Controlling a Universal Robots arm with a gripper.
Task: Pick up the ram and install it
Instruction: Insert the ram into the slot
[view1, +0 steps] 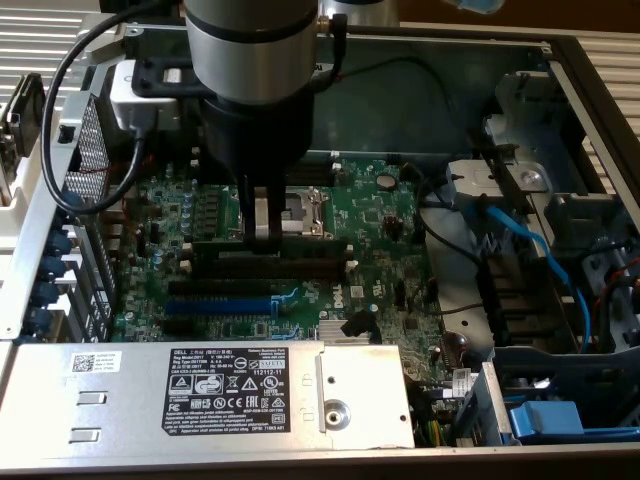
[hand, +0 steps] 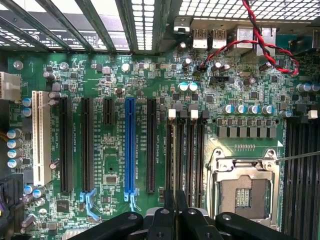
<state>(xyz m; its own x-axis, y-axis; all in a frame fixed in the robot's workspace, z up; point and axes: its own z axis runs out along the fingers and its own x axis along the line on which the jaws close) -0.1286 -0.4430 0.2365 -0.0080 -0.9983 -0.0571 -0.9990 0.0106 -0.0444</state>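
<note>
Over the motherboard's (view1: 380, 215) black slots (hand: 195, 155), the claw (view1: 265, 238) stands nearly closed, pinching the ram (view1: 300, 247) edge-on above one slot.

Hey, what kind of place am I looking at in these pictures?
The inside of an opened desktop computer case. Telling signs: the green motherboard with its blue expansion slot, the bare processor socket, and the silver labelled power supply along the exterior view's lower edge.
</note>
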